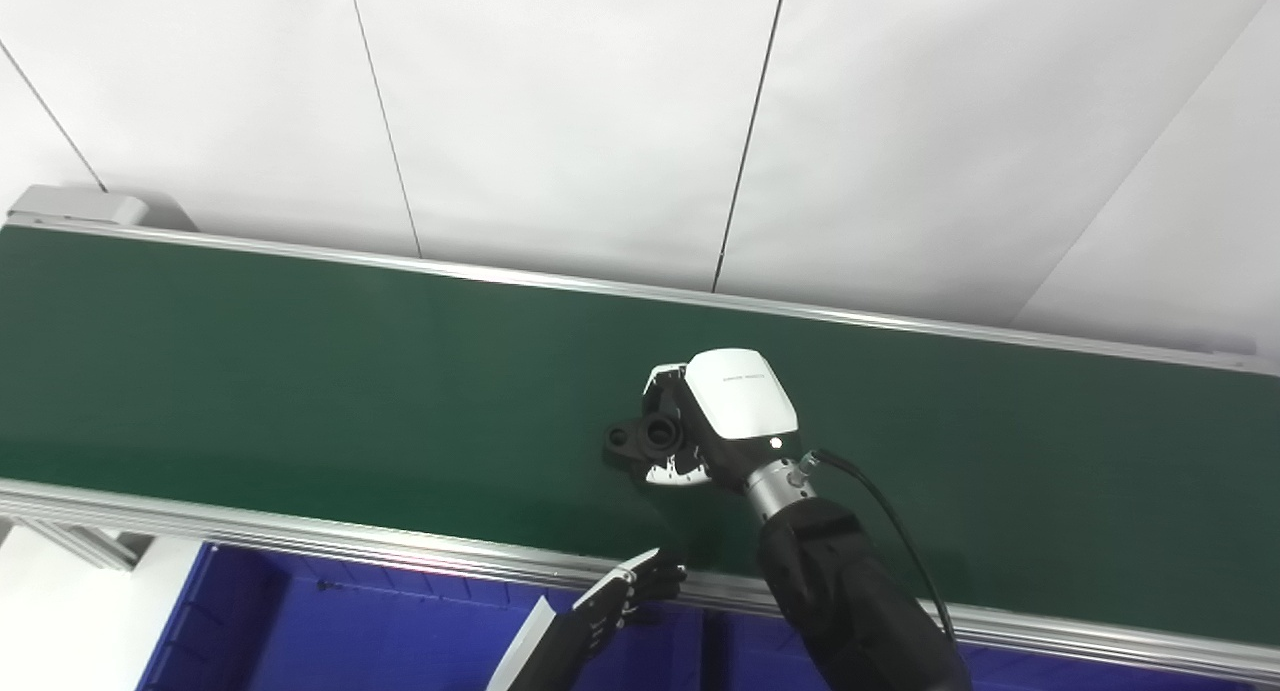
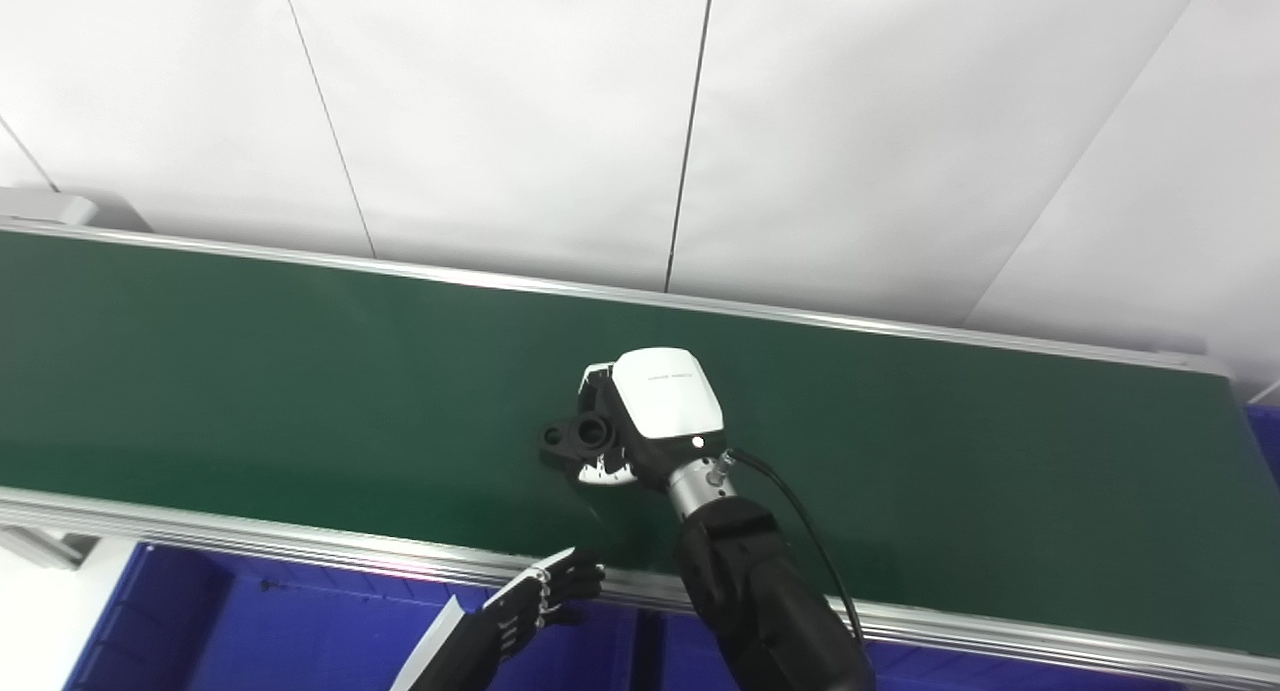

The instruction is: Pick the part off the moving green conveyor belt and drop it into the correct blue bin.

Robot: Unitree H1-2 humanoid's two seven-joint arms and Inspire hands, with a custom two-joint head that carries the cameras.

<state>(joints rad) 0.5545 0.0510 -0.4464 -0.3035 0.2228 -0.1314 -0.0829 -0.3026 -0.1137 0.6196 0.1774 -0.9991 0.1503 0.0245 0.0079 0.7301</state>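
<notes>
Your right hand (image 1: 715, 411) curls its fingers around the black part (image 1: 650, 437) on the green belt (image 1: 300, 371), the part poking out leftward.

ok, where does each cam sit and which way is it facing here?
Left eye view: on the head, looking down and forward at the green belt; shows the right hand on the black part, the left hand at the near rail, both forearms.
Right eye view: beside it, slightly to the right, same aim; same hands and part, shifted left in the picture.
Shared: belt, white wall, blue bin below.
</notes>
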